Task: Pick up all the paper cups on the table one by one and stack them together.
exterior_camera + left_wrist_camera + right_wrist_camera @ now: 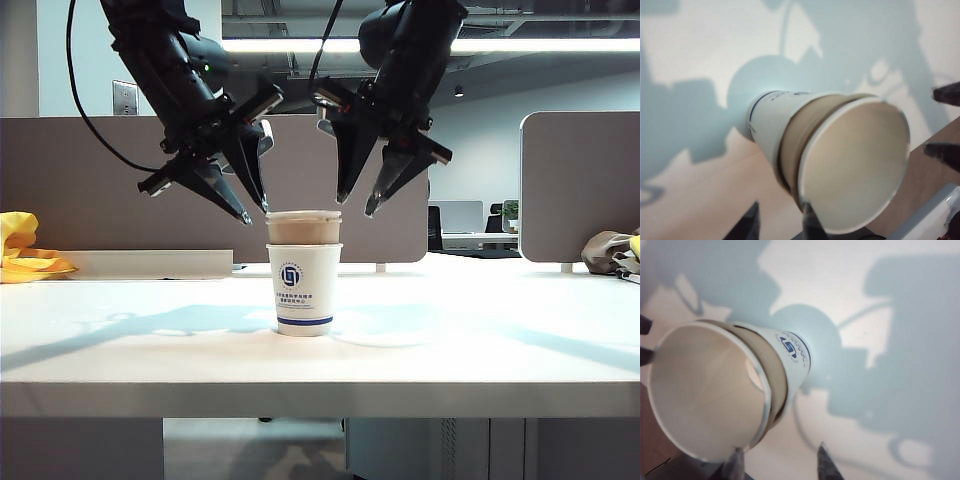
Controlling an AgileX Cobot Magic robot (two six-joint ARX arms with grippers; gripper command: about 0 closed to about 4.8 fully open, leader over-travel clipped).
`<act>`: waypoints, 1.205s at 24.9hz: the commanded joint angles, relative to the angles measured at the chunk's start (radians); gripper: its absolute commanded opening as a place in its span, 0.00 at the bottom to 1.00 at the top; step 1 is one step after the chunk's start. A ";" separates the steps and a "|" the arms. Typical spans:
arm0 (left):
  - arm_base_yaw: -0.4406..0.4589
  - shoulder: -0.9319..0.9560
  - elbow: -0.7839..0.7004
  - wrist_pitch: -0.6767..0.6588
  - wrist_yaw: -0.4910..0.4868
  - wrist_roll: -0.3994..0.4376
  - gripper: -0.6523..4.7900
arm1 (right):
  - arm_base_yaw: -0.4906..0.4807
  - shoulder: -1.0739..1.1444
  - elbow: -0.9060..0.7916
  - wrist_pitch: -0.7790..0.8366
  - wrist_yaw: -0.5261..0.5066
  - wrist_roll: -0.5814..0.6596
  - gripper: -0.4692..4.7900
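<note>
- Standing upright near the middle of the white desk [120,330] is a stack of paper cups [304,285]: a white cup with a blue round logo [290,276] and blue band on the outside, and two brown cups [303,228] nested in it, their rims and upper wall showing above the white rim.
- The left claw [256,208] hangs just above the stack's left rim, fingers spread and pointing down, grasping nothing; one fingertip is close to the brown rim, and whether it touches cannot be told.
- The right claw [357,202] hangs above and just right of the stack, fingers wide apart, released, apart from the cups.
- The left wrist view looks into the stack [840,160], with dark fingertips [810,222] beside its rim.
- The right wrist view shows the same stack [725,390] and the logo [791,347]; one fingertip [827,465] stands clear over the desk.
- A yellow cloth [25,255] lies at the far left.
</note>
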 commanded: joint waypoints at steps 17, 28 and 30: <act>-0.001 0.008 0.002 0.005 0.005 0.003 0.32 | -0.001 0.018 0.002 0.000 -0.021 0.002 0.45; -0.001 0.024 0.003 -0.002 0.006 0.003 0.33 | -0.003 0.016 -0.021 0.007 -0.021 0.001 0.45; 0.007 0.011 0.003 -0.003 0.004 0.003 0.33 | -0.006 0.014 -0.005 0.000 -0.023 0.001 0.45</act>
